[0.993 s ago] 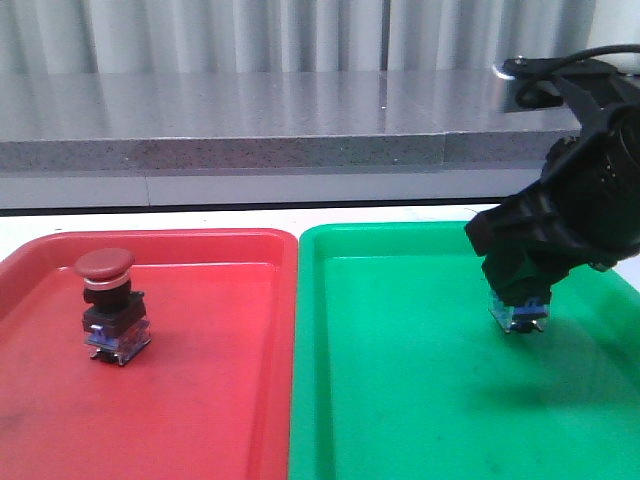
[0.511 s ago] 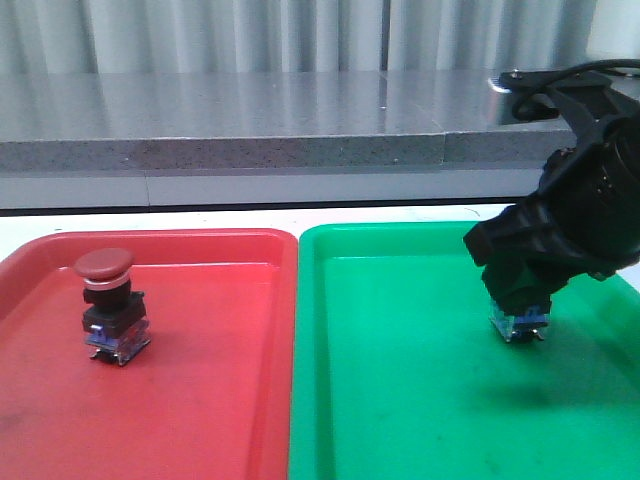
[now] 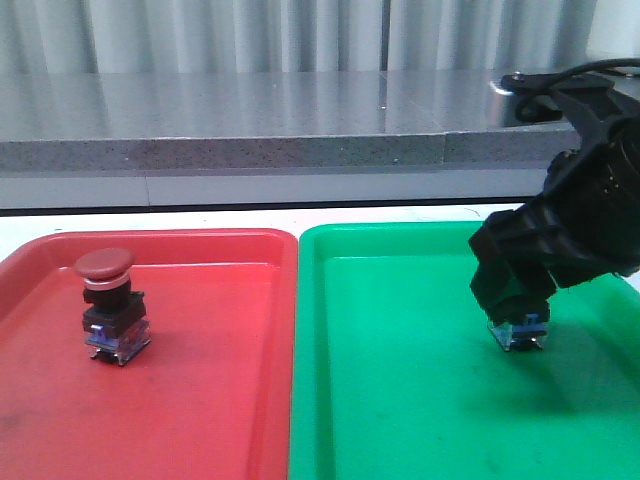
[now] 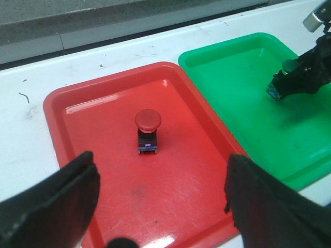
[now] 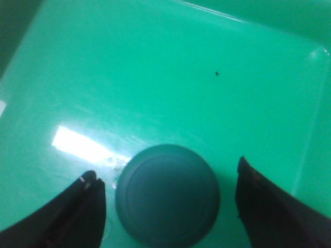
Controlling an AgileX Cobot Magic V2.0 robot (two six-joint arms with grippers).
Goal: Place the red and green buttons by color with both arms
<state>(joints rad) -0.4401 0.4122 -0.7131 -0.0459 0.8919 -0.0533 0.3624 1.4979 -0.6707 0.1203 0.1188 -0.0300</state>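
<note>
Down a touch since a second ago goes the right claw (image 3: 517,300), and the green button (image 5: 167,195) beneath it now sits on the green tray (image 3: 400,380), near that tray's right side. From the right wrist, the fingers (image 5: 85,206) stand apart on either side of the green cap, not touching it. Over on the worktop's left, the red button (image 3: 108,303) stands upright and alone in the red tray (image 3: 200,400). The left claw (image 4: 160,206) hangs high above it, spread wide, nothing in its grip. White worktop (image 4: 31,129) shows around both trays; behind runs a grey speckled ledge (image 3: 250,150) and pale pleated curtains (image 3: 250,35).
</note>
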